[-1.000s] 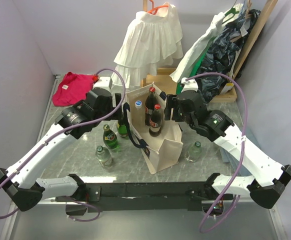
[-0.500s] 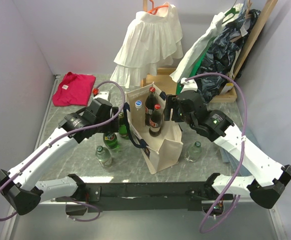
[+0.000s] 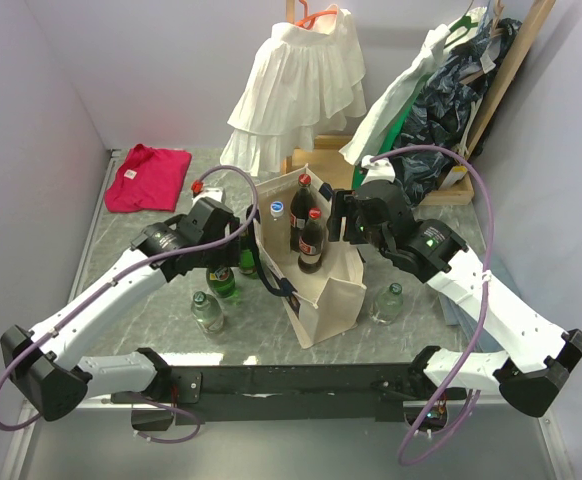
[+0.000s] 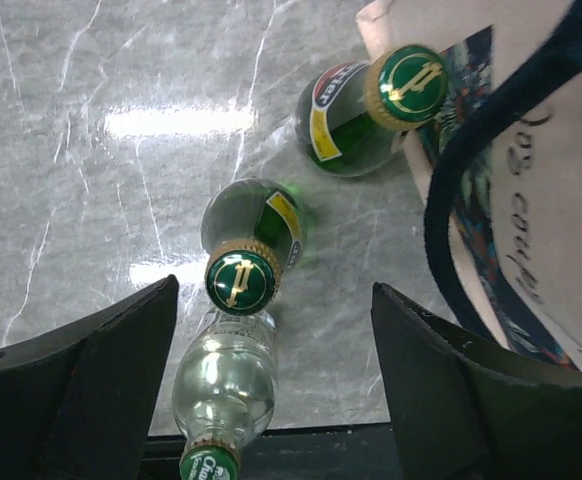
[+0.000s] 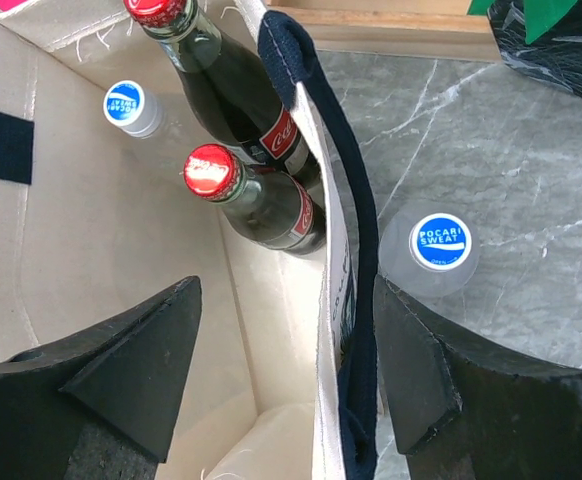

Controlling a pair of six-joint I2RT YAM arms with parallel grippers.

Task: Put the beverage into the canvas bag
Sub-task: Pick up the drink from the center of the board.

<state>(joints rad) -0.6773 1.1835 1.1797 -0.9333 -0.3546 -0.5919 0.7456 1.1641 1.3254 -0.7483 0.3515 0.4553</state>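
Note:
The cream canvas bag (image 3: 323,296) with navy handles stands mid-table. Inside it (image 5: 111,250) are two red-capped cola bottles (image 5: 256,205) and a blue-capped bottle (image 5: 127,104). My left gripper (image 3: 241,238) is open and empty, just left of the bag. In the left wrist view it (image 4: 274,300) hangs over a green bottle (image 4: 256,235), with a second green bottle (image 4: 356,115) against the bag and a clear bottle (image 4: 223,380) nearer. My right gripper (image 5: 286,290) is open and straddles the bag's right wall and navy handle (image 5: 343,230). A Pocari Sweat bottle (image 5: 438,245) stands outside.
A clear green-capped bottle (image 3: 388,302) stands right of the bag. A pink cloth (image 3: 147,176) lies at the back left. A white ruffled garment (image 3: 296,85) hangs behind the bag, over a wooden stand (image 3: 316,160). More clothes (image 3: 451,90) hang at the back right.
My left arm has come down and nearer, from beside the pink cloth to over the green bottles by the bag. The right arm has not moved.

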